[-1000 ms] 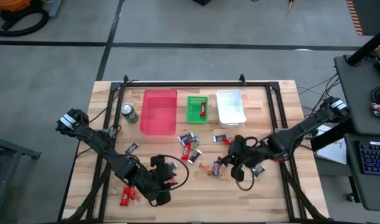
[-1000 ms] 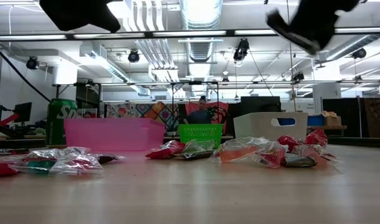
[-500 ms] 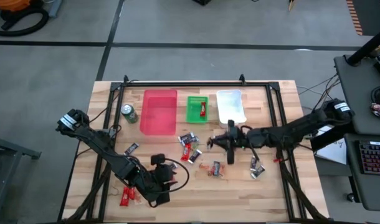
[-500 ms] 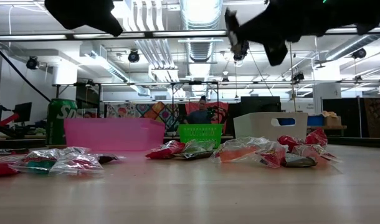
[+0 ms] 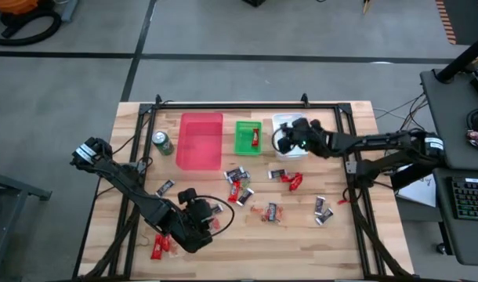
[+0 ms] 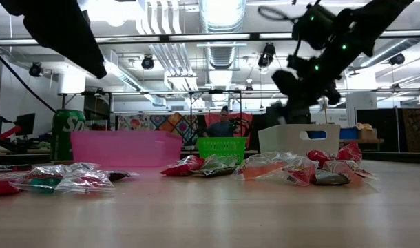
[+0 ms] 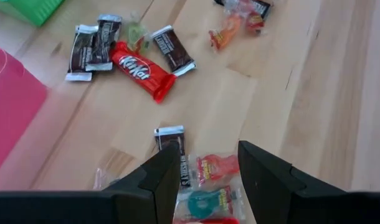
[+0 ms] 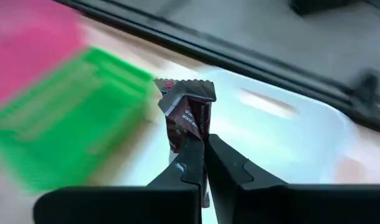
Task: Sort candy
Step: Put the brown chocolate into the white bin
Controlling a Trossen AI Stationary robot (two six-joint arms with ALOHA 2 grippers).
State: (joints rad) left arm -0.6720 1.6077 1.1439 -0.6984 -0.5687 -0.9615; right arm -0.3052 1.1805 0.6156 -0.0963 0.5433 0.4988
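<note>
Small wrapped candy pieces lie on the wooden table: a cluster (image 5: 237, 185) near the middle, more of them (image 5: 290, 178) (image 5: 323, 210) to the right, and a red one (image 5: 161, 244) at the near left. My right gripper (image 5: 281, 142) is shut on a dark-wrapped candy (image 8: 187, 112) over the white bin (image 5: 295, 149), at the side next to the green bin (image 5: 244, 141). My left gripper (image 7: 209, 177) hangs open above a dark candy (image 7: 175, 149) and a clear red one (image 7: 216, 168) on the near left of the table. My right gripper pinches one end of the dark wrapper (image 8: 191, 138) between its two fingertips. The fingers come slanting down from the table's right side. The candy sticks out beyond the fingertips, lifted clear above the white bin.
A pink bin (image 5: 200, 141) stands left of the green bin, which holds one red candy (image 5: 255, 139). A green drink can (image 5: 163, 143) stands left of the pink bin. A black frame rail (image 5: 223, 106) runs along the far edge of the table.
My right gripper, still shut on the dark candy, has swung from the table's near middle toward the far edge and now hangs over the white bin. My left gripper has tipped further down over the candies at the near left.
</note>
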